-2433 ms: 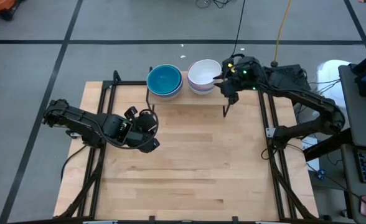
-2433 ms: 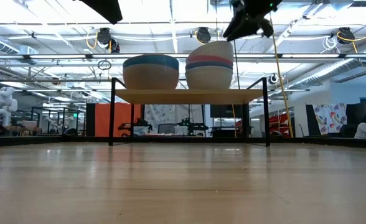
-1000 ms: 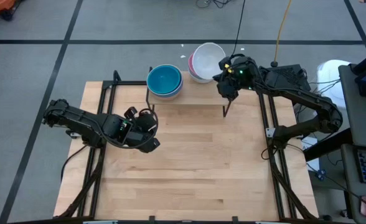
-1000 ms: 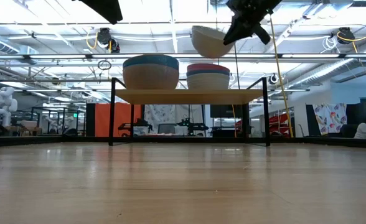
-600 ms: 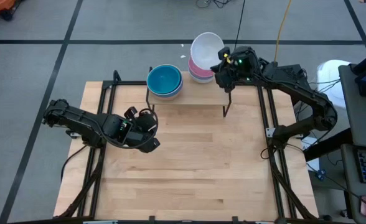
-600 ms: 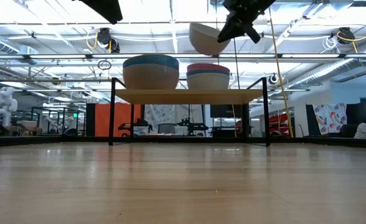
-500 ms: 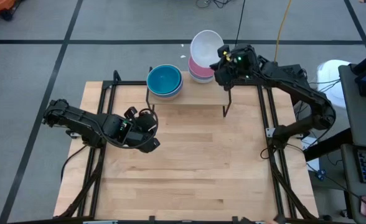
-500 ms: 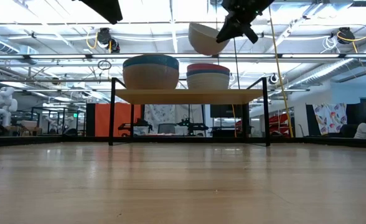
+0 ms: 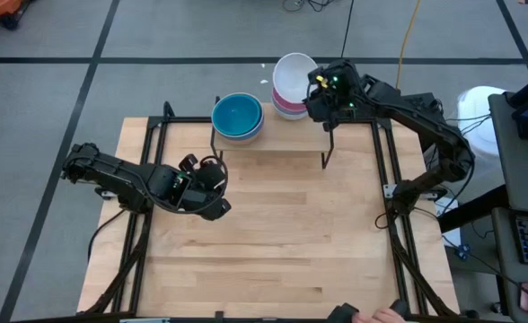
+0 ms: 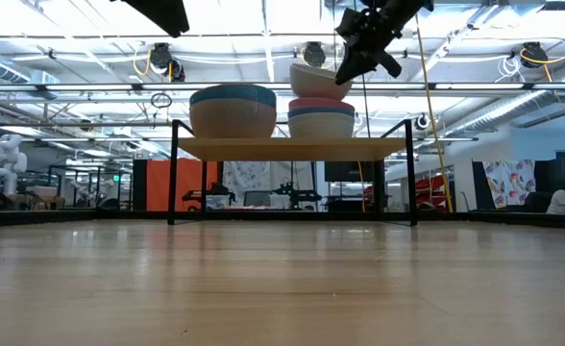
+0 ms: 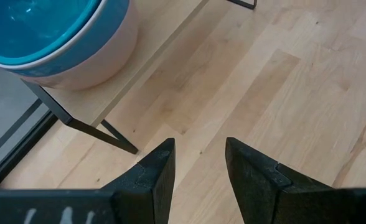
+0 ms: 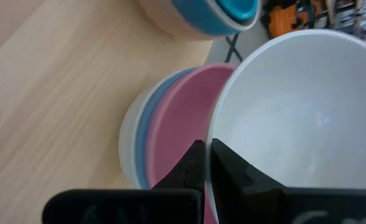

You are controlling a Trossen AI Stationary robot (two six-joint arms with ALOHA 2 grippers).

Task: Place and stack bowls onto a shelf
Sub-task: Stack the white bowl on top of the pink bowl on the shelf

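On the shelf, at the table's far edge, stand two stacks of bowls: one topped by a teal bowl, the other by a pink bowl. My right gripper is shut on a white bowl, which hangs tilted over the far side of the pink-topped stack. My left gripper waits open over the table, on the near side of the shelf, with nothing between its fingers. My right gripper pinches the white bowl's rim, one finger inside the bowl and one outside. The fingers slant down from the table's right. The bowl is tilted and sits just over the pink bowl; I cannot tell whether the two touch.
The shelf's thin black legs stand on the wooden tabletop, which lies bare on the near side of the shelf. A person's hand shows at the table's near edge. Black frame rails run along both sides.
My right gripper has carried the white bowl toward the table's far edge and slightly left, now shut on its rim. The bowl stays tilted and now hangs over the far side of the pink-topped stack.
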